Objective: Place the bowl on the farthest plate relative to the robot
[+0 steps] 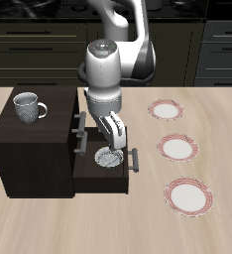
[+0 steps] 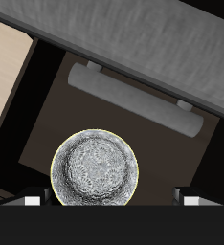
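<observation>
The bowl [image 1: 109, 159] is grey-white with a dark speckled inside and lies in the open drawer [image 1: 93, 177] of a dark cabinet. In the wrist view the bowl [image 2: 93, 170] rests on the drawer's dark floor. My gripper [image 1: 110, 149] hangs just above the bowl, open and empty, with its fingertips [image 2: 33, 201] spread wide to either side of the bowl. Three white plates with pink-red striped rims lie in a row beside the cabinet. One plate [image 1: 187, 194] is nearest the table's front edge, one plate [image 1: 177, 148] is in the middle, and one plate [image 1: 168, 110] is farthest back.
The dark wooden cabinet [image 1: 34, 139] stands on the table, with a grey-white handled mug [image 1: 29, 106] on its top. A closed drawer's grey bar handle [image 2: 138, 99] shows in the wrist view. Dark kitchen counters run behind the table.
</observation>
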